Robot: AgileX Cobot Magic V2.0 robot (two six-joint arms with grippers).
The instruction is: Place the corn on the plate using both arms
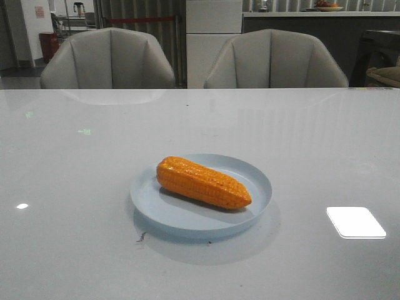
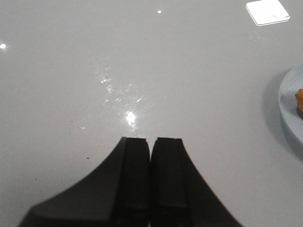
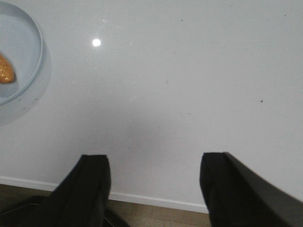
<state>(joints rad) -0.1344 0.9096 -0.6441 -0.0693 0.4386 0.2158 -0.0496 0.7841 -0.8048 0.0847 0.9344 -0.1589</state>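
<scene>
The corn [image 1: 203,182] lies on its side across the middle of the plate [image 1: 187,219], tapered end toward my right, thick end toward my left. The plate sits on the glossy white table [image 1: 75,187], with 2 grey chairs [image 1: 109,59] behind the far edge. My left gripper [image 2: 151,144] hangs over bare table beside the plate, fingers pressed together, holding nothing. My right gripper [image 3: 154,163] is spread wide near the table's edge, also holding nothing.
</scene>
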